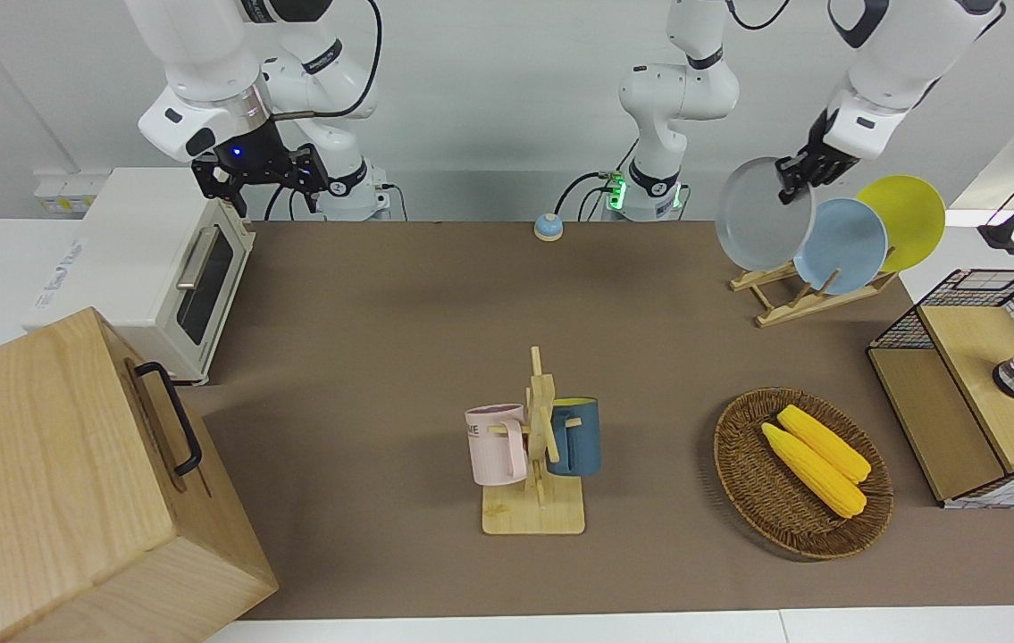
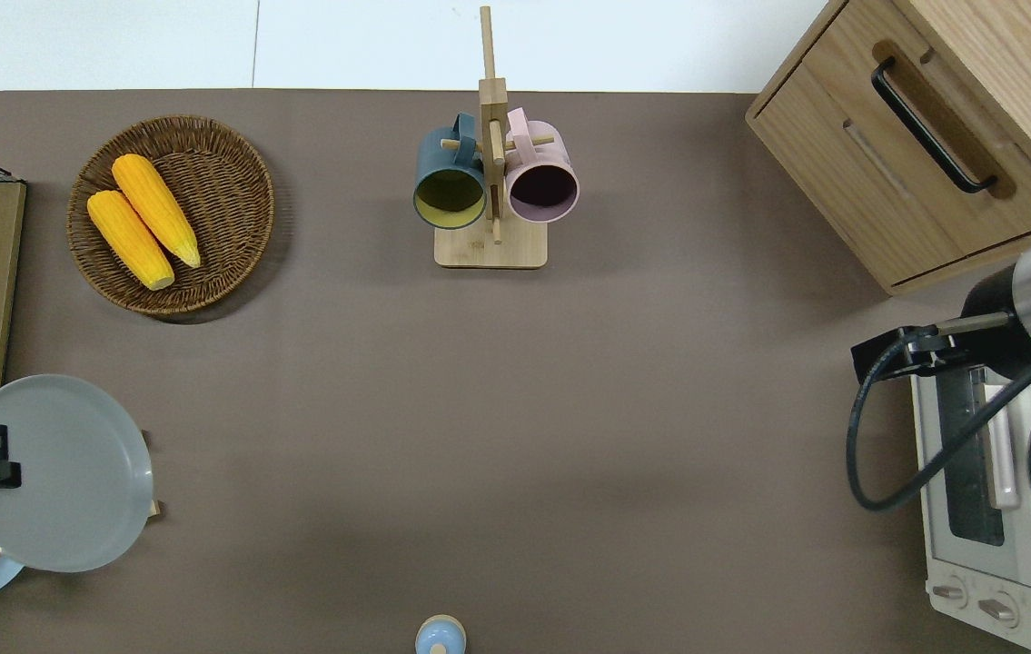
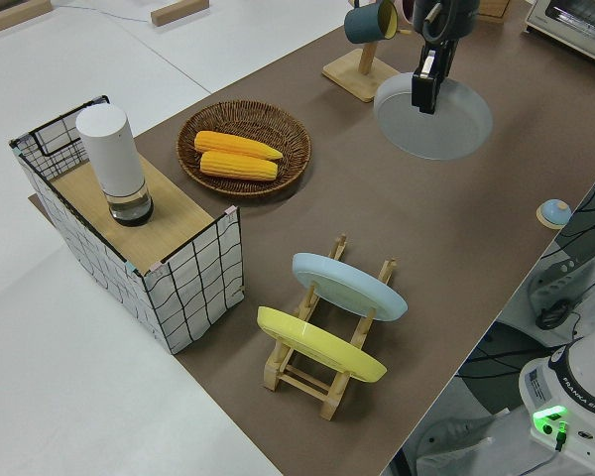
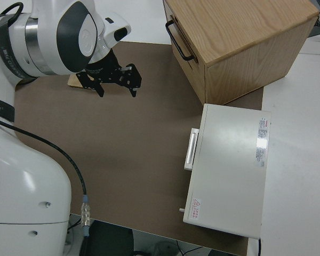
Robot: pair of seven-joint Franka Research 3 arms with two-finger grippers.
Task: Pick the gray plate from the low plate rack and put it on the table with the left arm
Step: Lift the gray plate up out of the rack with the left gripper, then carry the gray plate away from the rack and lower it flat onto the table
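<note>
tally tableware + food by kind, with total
Plates: 3, gray plate, light blue plate, yellow plate
Mugs: 2, pink mug, dark blue mug
Corn cobs: 2, and
Total: 7

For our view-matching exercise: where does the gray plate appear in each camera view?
Front: gray plate, airborne, gripped by the left gripper, above the low plate rack.
Overhead, toward the left arm's end.
Left side, airborne.
Right side: not in it.
Shared landmark: corn basket.
</note>
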